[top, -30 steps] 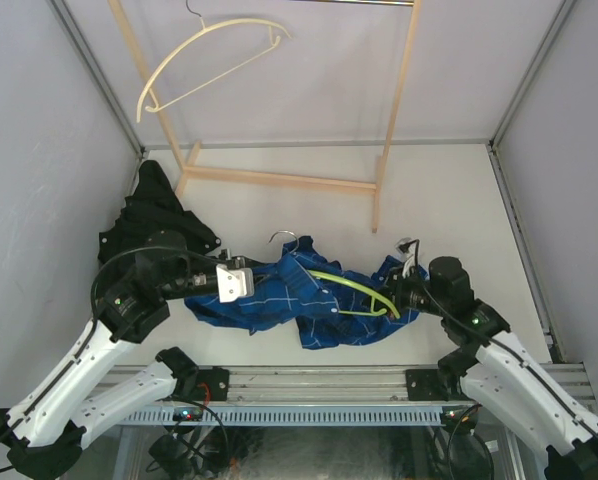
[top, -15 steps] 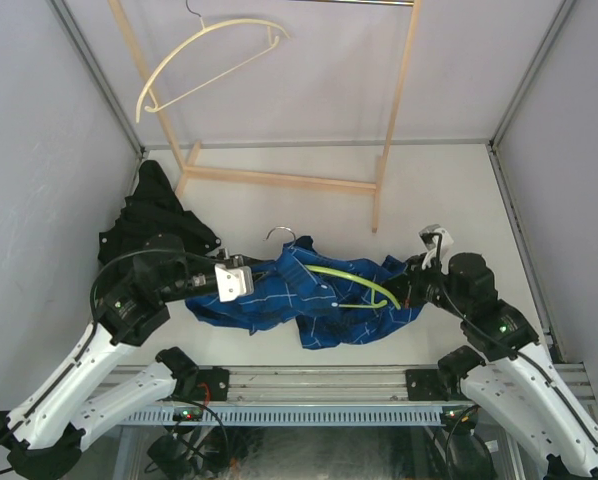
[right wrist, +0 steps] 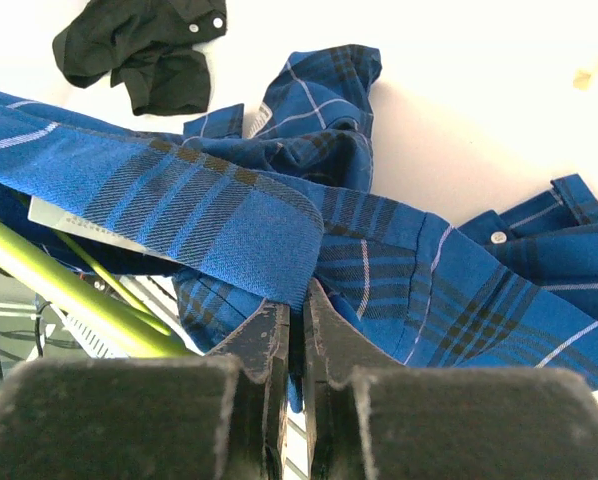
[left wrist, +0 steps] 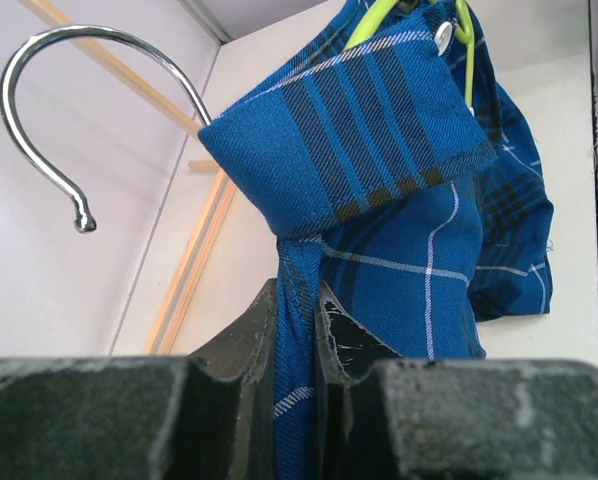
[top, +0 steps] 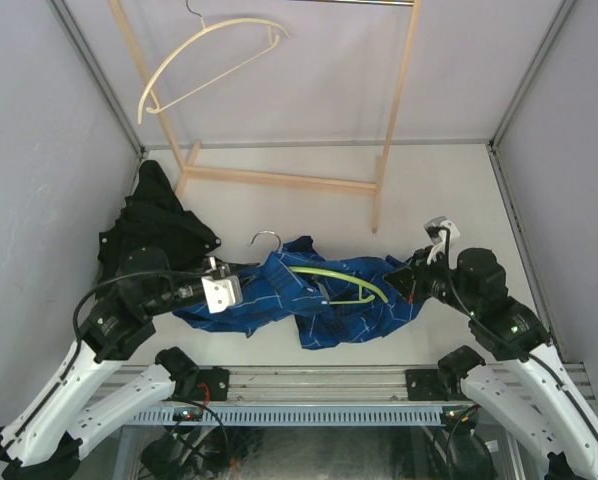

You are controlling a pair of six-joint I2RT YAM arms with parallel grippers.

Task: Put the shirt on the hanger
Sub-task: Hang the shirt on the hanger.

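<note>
As left fingers [left wrist: 247, 352] and right fingers [right wrist: 262, 352] pinch shirt [top: 279, 292] — hanger [top: 334, 269] lies within.

Both arms share one construction. The left arm [top: 74, 375] and right arm [top: 527, 385] use smooth, rounded white link shells joined by black cylindrical joint housings. Each arm ends in a black base: left base [top: 184, 368], right base [top: 457, 366]. A thin black cable [top: 76, 318] runs in a loop outside the upper joints of the left arm. A white, boxy camera block is fitted at each wrist: left block [top: 222, 292], right block [top: 438, 230]. A small green light [top: 515, 322] shows on a black housing of the right arm. The jaws are matte black with a grainy surface. The left pair carries pale scuff marks along its inner edges.
</note>
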